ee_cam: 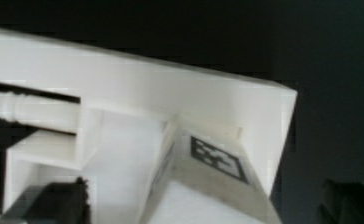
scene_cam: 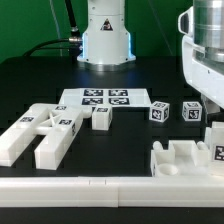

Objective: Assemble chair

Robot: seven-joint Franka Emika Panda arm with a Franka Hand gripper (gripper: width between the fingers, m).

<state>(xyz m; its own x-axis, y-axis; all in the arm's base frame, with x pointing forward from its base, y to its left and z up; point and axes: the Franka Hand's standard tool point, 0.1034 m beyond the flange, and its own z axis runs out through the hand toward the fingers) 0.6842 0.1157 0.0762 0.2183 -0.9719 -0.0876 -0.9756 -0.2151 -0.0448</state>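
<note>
The chair is in loose white tagged parts. A blocky part with slots point(scene_cam: 184, 157) lies at the exterior view's right front, and my gripper point(scene_cam: 212, 106) hangs just above its far right end. In the wrist view that part point(ee_cam: 161, 110) fills the picture, with a round peg point(ee_cam: 26, 104) and a square tag point(ee_cam: 216, 156). My gripper point(ee_cam: 200, 206) is open: the dark fingers point(ee_cam: 54, 200) stand wide on either side of the part, with a gap showing on one side. Two small cubes point(scene_cam: 160, 111) sit behind it. Long blocks point(scene_cam: 40, 132) lie at the exterior view's left.
The marker board point(scene_cam: 104, 98) lies in the middle, in front of the robot base point(scene_cam: 105, 40). A small white block point(scene_cam: 100, 117) rests by its front edge. A long plain white rail point(scene_cam: 100, 190) runs along the front.
</note>
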